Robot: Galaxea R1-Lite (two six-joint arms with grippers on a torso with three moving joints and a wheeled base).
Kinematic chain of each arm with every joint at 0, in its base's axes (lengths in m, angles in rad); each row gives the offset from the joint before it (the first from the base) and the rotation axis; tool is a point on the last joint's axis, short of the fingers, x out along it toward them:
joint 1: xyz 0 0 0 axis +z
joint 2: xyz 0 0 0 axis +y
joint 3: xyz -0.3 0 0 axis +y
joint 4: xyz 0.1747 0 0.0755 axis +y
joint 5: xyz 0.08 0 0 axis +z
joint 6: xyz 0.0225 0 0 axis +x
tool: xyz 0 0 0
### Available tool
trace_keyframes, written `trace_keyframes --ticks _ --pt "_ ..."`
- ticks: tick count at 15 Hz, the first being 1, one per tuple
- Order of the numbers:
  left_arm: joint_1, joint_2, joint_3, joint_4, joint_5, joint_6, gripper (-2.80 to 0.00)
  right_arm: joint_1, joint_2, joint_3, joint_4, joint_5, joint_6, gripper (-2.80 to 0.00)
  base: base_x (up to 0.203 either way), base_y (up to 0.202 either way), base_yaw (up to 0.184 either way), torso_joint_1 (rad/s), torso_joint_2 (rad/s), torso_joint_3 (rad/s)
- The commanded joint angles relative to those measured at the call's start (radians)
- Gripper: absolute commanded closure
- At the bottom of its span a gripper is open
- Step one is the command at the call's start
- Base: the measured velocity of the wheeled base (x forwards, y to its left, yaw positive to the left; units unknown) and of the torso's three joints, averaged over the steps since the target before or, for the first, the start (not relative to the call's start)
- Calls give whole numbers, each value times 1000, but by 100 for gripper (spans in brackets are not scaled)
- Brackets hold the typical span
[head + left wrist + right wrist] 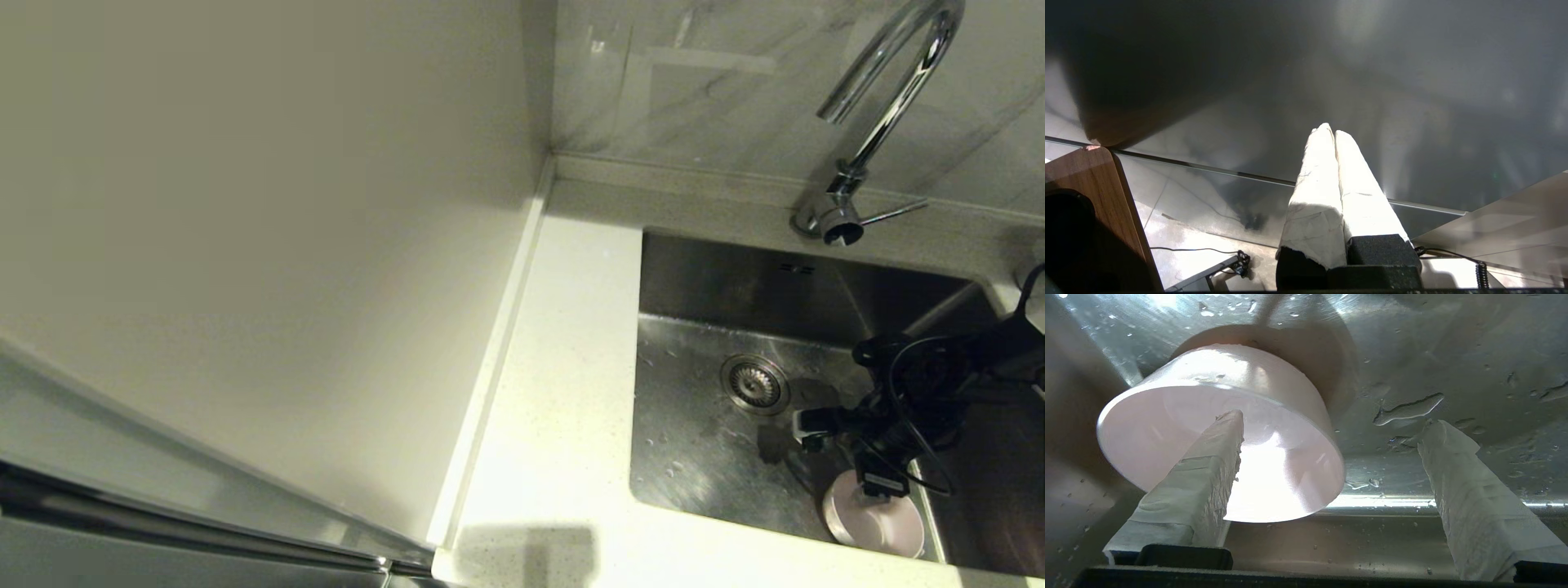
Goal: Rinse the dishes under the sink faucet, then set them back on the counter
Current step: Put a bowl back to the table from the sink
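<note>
The pale pink bowl (886, 527) stands upright on the wet floor of the steel sink (694, 441), in its front right corner. My right gripper (873, 483) is down in the basin at the bowl and stands open. In the right wrist view one taped finger (1208, 465) crosses the bowl's (1216, 375) mouth, while the other finger (1457, 469) is well clear beside it, so the rim's near wall sits between them untouched. The chrome faucet (890, 98) arches above the back edge with no water running. The lavender plate and white mug are out of view. My left gripper (1331, 130) is parked off the counter, shut on nothing.
The white counter (563, 392) runs left of the sink, with a raised strip against a beige wall (245, 204). The drain strainer (755, 384) sits mid-basin and the faucet lever (894, 212) points right. A grey marbled panel (694, 73) stands behind.
</note>
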Motion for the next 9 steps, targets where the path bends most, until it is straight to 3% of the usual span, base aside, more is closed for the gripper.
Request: trace_keyframes --ticks 1,2,3,9 --pt "1 0 3 0 0 0 0 -2 6 0 -4 -1 -8 -280 0 0 0 0 0 0" --pt "0 0 3 -1 0 0 0 0 11 3 -6 -1 -8 -169 0 0 0 0 0 0" --pt "0 0 3 0 0 0 0 0 12 5 -13 -3 3 0 0 0 0 0 0 0" --pt "1 0 3 0 0 0 0 -1 10 7 -16 -4 30 0 0 0 0 0 0 0"
